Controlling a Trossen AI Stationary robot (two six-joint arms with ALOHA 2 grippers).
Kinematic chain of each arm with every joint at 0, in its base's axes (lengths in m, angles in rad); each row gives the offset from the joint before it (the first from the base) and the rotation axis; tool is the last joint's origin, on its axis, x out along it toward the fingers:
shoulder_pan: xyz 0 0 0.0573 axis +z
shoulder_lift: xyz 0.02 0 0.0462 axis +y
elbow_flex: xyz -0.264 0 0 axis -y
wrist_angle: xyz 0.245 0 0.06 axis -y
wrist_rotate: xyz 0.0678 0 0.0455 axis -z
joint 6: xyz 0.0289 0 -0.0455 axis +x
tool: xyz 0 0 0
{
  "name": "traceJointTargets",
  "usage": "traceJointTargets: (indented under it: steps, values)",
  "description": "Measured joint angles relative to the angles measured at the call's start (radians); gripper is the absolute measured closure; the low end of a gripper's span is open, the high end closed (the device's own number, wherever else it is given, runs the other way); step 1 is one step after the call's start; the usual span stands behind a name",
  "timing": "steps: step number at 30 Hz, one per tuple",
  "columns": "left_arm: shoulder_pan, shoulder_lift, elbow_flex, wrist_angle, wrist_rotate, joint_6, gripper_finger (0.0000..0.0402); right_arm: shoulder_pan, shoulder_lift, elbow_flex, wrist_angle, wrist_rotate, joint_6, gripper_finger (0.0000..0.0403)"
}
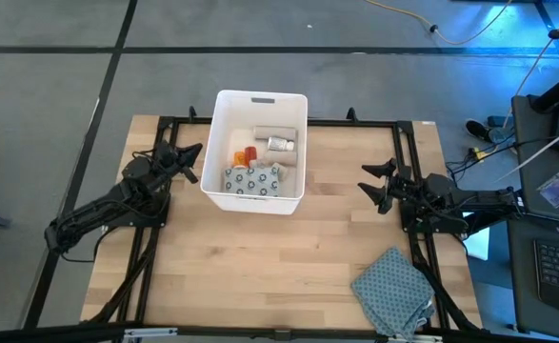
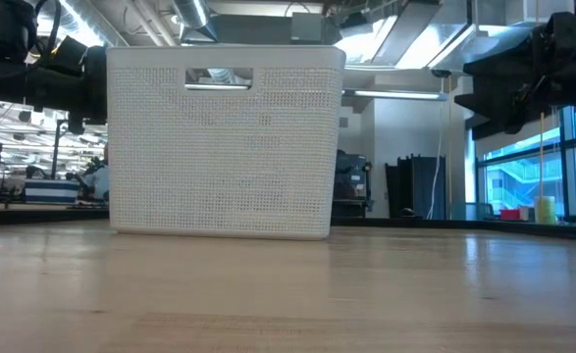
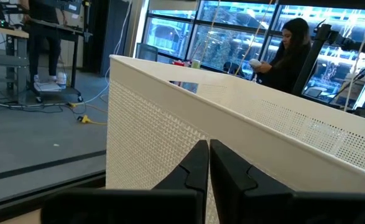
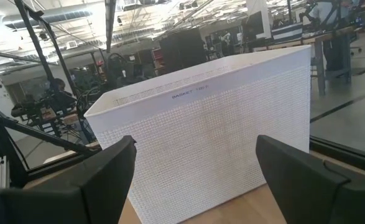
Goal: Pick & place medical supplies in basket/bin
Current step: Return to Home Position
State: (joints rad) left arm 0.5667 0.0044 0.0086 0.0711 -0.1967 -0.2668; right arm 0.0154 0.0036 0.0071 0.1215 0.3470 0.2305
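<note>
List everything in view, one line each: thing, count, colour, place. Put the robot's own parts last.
bin: one, white, far middle of the table
soft pack: one, white with blue dots, inside the bin
coloured bottles: two, orange and red, inside the bin
pale bottle: one, whitish, inside the bin
cloth: one, grey-teal patterned, near right corner of the table
table: one, light wood
people: several, some in dark tops, in the room behind the bin
left gripper: one, dark, shut, by the bin's left wall
right gripper: one, dark, open, right of the bin, apart from it
</note>
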Motion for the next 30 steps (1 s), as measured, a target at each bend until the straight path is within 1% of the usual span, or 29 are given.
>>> traceJointTargets:
  steps: [9, 18, 24, 30]
  values:
    - [0.0, 0.0, 0.0, 0.0, 0.0, 0.0, 0.0389, 0.0, 0.0, 0.0, 0.0, 0.0, 0.0, 0.0072]
    - [0.0, 0.0, 0.0, 0.0, 0.0, 0.0, 0.0394, 0.0, 0.0, 0.0, 0.0, 0.0, 0.0, 0.0072]
    - [0.0, 0.0, 0.0, 0.0, 0.0, 0.0, 0.0388, 0.0, 0.0, 0.0, 0.0, 0.0, 0.0, 0.0072]
    - [0.0, 0.0, 0.0, 0.0, 0.0, 0.0, 0.0394, 0.0, 0.0, 0.0, 0.0, 0.0, 0.0, 0.0072]
